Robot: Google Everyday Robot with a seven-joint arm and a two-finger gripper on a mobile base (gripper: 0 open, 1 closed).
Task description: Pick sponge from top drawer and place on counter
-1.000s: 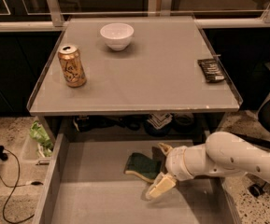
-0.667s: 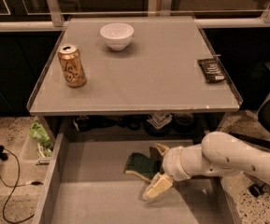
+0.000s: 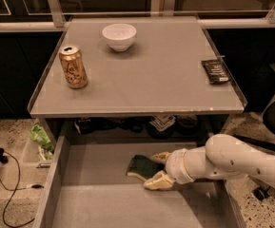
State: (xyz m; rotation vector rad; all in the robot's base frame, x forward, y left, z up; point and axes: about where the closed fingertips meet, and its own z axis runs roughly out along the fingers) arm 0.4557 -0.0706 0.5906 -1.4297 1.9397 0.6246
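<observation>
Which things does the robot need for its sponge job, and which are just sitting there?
For the job: the sponge; the top drawer it lies in; the counter; the gripper, down in the drawer, open, a finger either side of the sponge's end.
Just lying about, all on the counter: can, white bowl, black packet.

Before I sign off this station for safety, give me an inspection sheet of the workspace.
Surface: counter, grey, with a raised rim.
Job's things: sponge lies in the open top drawer, green face up, not yet on the counter.
Clutter: can, white bowl and black packet on the counter.
Tool: inside the drawer, at the sponge's right end.
Cables: black cable on the floor, left of the drawer.
Surroundings: speckled floor; crumpled green item at left.
</observation>
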